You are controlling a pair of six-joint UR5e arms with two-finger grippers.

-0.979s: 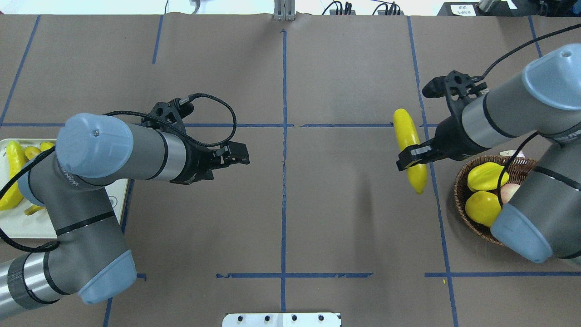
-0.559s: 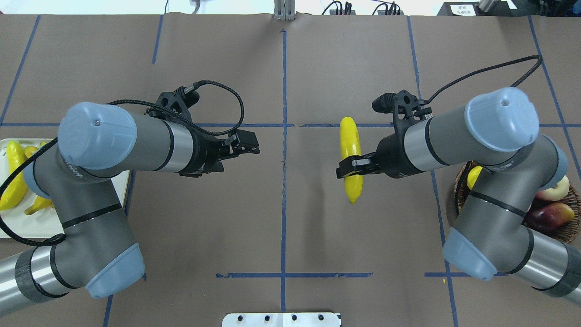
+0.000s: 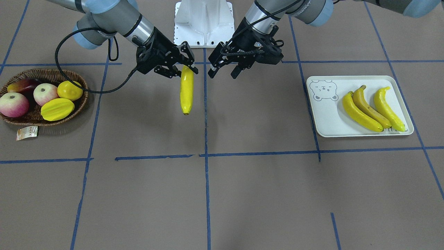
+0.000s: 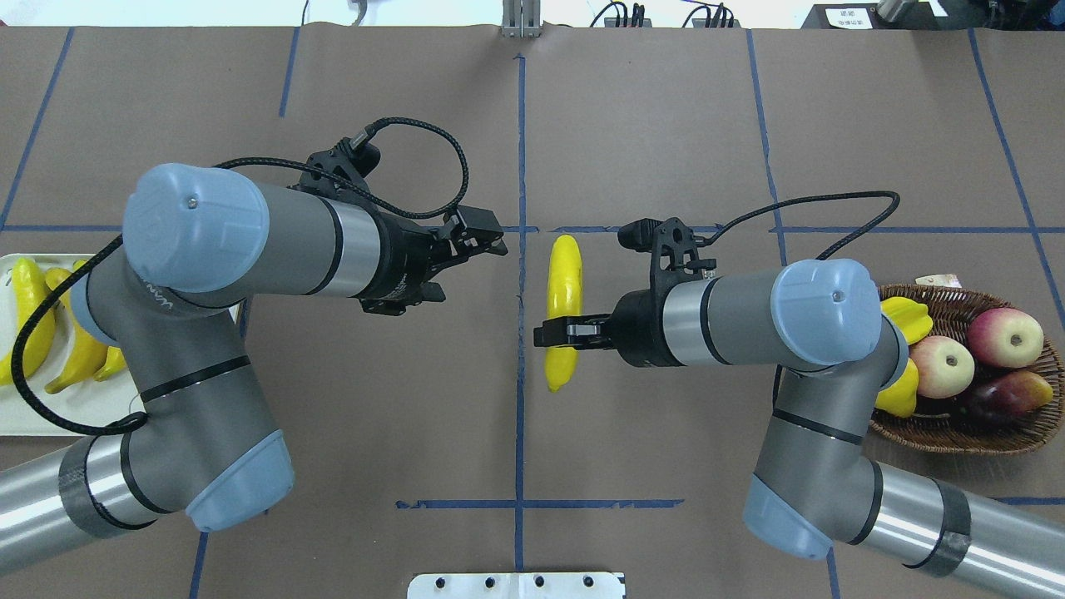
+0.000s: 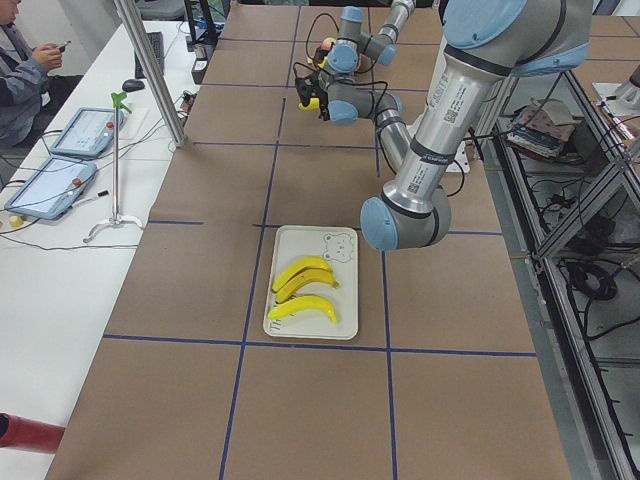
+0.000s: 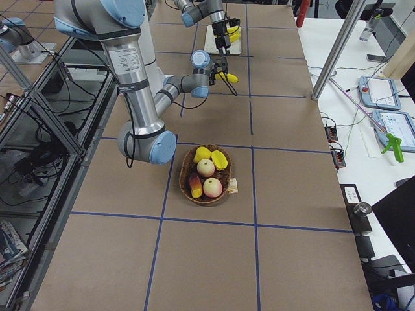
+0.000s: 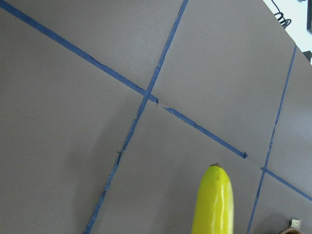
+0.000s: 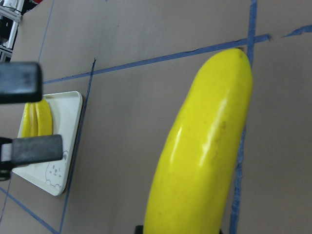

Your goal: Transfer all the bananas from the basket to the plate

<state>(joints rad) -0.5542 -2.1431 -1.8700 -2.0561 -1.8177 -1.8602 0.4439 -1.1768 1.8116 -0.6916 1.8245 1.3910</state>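
My right gripper [image 4: 556, 331] is shut on one yellow banana [image 4: 566, 274], holding it in the air over the table's centre line; from across the table the banana [image 3: 186, 93] hangs below the right gripper [image 3: 184, 69]. Just beside it my left gripper [image 4: 492, 237] stands open with nothing in it, a short gap from the banana's far end. In the left wrist view the banana's tip [image 7: 214, 200] shows. Three bananas [image 3: 367, 109] lie on the cream plate [image 3: 326, 118]. The wicker basket [image 3: 41, 72] holds other fruit and no banana that I can see.
The basket [image 4: 957, 433] holds two apples [image 4: 1007, 337], a starfruit [image 3: 57, 108], a lemon [image 3: 69, 89] and a dark red fruit [image 4: 1011, 391]. A paper tag [image 3: 27, 133] lies beside it. Blue tape lines cross the brown table. The white robot base [image 3: 204, 24] stands at the robot's edge of the table.
My right arm has carried the banana leftward from beside the basket to the centre line. My left arm has reached rightward to meet it, its gripper staying open.
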